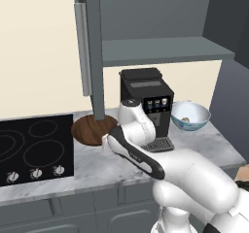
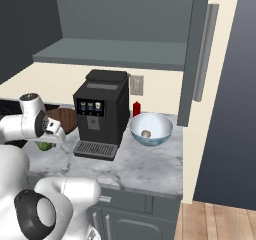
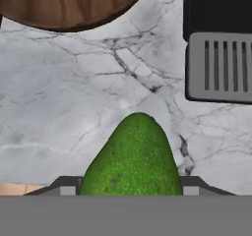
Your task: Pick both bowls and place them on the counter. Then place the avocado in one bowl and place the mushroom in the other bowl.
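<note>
My gripper (image 3: pixel 129 187) is shut on the green avocado (image 3: pixel 133 156), one finger on each side, over the marble counter (image 3: pixel 59 92). From the right base view the avocado (image 2: pixel 46 145) shows under the hand, in front of the brown wooden bowl (image 2: pixel 62 119). That bowl (image 1: pixel 92 129) stands on the counter (image 1: pixel 97 164) left of the coffee machine, and its rim (image 3: pixel 69 4) lies just ahead of the avocado. The white bowl with blue pattern (image 1: pixel 190 115) (image 2: pixel 151 129) sits right of the machine with the beige mushroom (image 1: pixel 185 119) (image 2: pixel 145 133) inside it.
A black coffee machine (image 1: pixel 146 101) (image 2: pixel 100 114) stands between the bowls, its drip tray (image 3: pixel 219 65) close to the hand. The black cooktop (image 1: pixel 34 147) lies to the left. An open cabinet door (image 1: pixel 90 47) hangs above the wooden bowl. A small red bottle (image 2: pixel 136 108) stands behind the white bowl.
</note>
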You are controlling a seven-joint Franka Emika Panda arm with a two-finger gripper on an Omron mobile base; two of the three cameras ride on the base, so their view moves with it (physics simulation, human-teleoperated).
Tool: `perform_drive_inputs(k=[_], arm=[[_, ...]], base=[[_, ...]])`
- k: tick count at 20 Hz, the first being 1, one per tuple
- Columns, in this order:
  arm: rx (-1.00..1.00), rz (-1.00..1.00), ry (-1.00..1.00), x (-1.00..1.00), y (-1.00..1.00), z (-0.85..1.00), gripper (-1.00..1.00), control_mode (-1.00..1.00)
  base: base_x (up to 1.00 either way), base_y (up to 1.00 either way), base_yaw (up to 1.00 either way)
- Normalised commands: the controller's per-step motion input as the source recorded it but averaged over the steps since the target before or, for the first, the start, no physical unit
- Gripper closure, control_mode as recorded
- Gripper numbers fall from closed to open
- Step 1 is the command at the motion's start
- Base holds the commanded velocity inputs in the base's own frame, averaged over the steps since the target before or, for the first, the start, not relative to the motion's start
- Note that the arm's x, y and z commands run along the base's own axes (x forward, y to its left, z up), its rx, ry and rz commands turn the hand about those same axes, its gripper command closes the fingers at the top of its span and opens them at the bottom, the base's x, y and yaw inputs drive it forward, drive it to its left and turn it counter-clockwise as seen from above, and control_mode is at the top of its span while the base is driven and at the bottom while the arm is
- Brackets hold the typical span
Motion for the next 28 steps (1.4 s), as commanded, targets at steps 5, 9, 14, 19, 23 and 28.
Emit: perform_drive_inputs(k=[5,9,14,19,23,28], arm=[[0.0,0.06,-0.17,-0.02,0.08,0.46,1.0,-1.0],[0.0,0.0,-0.01,0.01,0.1,0.55,1.0,-1.0],[0.0,0.0,0.0,0.11,0.1,0.51,1.0,-1.0],[0.0,0.0,-0.06,0.35,0.15,0.3,1.0,-1.0],[0.0,0.03,-0.12,0.5,0.18,-0.02,1.0,-1.0],[0.0,0.04,-0.06,0.49,0.11,-0.17,1.0,-1.0]], base=[[0.0,0.0,0.0],[0.0,0.0,0.0],[0.0,0.0,0.0],[0.0,0.0,0.0],[0.0,0.0,0.0],[0.0,0.0,0.0]])
